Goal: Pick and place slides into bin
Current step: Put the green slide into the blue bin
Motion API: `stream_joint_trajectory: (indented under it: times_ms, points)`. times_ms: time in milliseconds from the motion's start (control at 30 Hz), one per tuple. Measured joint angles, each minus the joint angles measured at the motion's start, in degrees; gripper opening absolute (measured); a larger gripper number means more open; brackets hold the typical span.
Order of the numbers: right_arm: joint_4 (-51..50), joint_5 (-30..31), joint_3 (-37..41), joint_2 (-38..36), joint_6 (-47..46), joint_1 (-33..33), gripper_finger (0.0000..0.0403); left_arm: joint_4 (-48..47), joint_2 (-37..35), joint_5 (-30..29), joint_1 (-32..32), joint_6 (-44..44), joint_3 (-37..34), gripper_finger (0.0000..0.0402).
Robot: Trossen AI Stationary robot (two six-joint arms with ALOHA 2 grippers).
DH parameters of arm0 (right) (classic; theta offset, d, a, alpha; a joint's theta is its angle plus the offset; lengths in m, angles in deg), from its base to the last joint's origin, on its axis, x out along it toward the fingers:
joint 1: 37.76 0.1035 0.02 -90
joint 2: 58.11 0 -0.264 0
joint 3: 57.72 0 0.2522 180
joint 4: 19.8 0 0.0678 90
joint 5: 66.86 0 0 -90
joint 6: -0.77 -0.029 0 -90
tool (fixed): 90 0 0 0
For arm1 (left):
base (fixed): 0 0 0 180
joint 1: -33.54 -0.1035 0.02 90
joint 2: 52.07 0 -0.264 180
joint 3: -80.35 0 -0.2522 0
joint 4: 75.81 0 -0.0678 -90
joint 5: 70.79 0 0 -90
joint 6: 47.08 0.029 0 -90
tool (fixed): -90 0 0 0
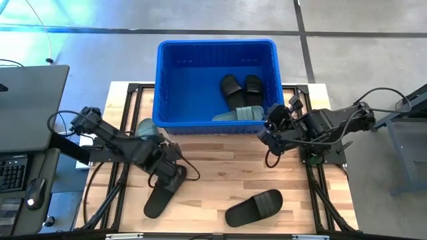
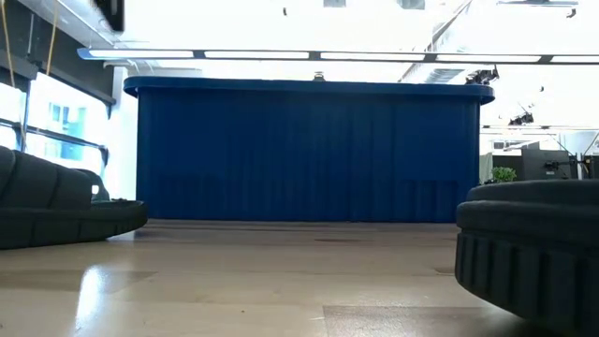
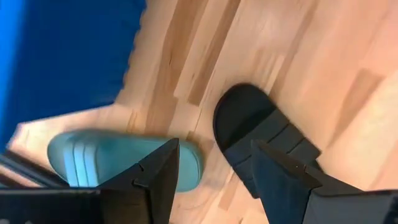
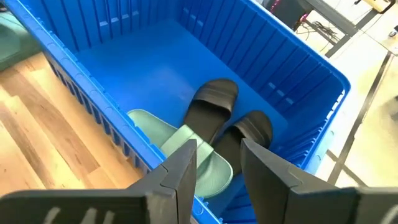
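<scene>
1. My left gripper hangs well above the near-left part of the table, fingers spread apart and holding nothing. In my left wrist view the gap between them sits over bare wood.

2. The black sandal I judge to be next lies just past my left fingertips, toward the table's front edge. Its long axis runs slanted, heel end near the front-left, the other end toward my gripper. In the wrist view one end and the ribbed strap of it show beside one finger, not between the two.

3. A green sandal lies on the other side of my left arm, close to the bin's near-left corner.

4. A second black sandal lies near the front edge at centre-right, well apart from both grippers.

5. My right gripper hovers at the bin's near-right corner, fingers parted, empty. Inside the bin lie two black sandals and a green one.

6. My left arm is plainly nearer; I judge I must shift toward the strap and straddle it.
</scene>
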Motion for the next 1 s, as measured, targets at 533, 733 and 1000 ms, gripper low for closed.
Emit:
stream_joint_trajectory:
  times_ms: [533,733,1000]
  points:
    - [-0.7,0.0,0.0,5.8,2.3,0.0,0.0114,10.9,3.4,11.4,1.1,-5.5,-26.1,0.0184]
    - [-0.7,-0.1,0.0,6.6,3.5,0.0,0.0114,24.2,3.5,18.1,1.1,-5.4,-32.5,0.0184]
    - [-0.8,0.4,0.0,6.4,3.5,0.0,0.0114,27.3,3.5,16.8,1.1,-5.4,-32.9,0.0184]
